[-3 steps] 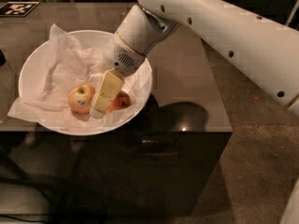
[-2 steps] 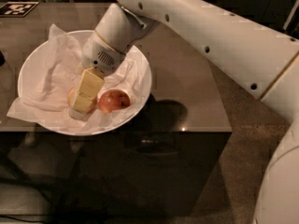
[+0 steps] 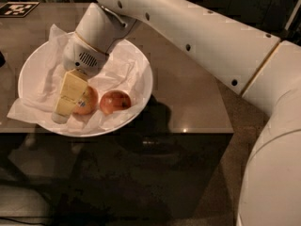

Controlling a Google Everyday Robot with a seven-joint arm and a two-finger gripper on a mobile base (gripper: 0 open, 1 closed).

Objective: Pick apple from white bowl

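Observation:
The white bowl (image 3: 143,74) sits on the brown table, lined with crumpled white paper (image 3: 44,76). Two apples lie at its near side. The yellow-orange apple (image 3: 90,99), with a small dark sticker, is on the left and partly hidden by my gripper. The redder apple (image 3: 115,102) lies just to its right, uncovered. My gripper (image 3: 66,102) reaches down into the bowl from the upper right. Its cream tip is against the left side of the yellow-orange apple and is held above the paper.
The bowl stands near the table's front edge (image 3: 188,132). A black-and-white marker tag (image 3: 16,8) lies at the table's far left corner. A dark object (image 3: 1,58) shows at the left border. My white arm (image 3: 202,36) crosses above the table's right half.
My gripper has swung left across the bowl, from over the redder apple to the left side of the yellow-orange apple. The redder apple is now uncovered.

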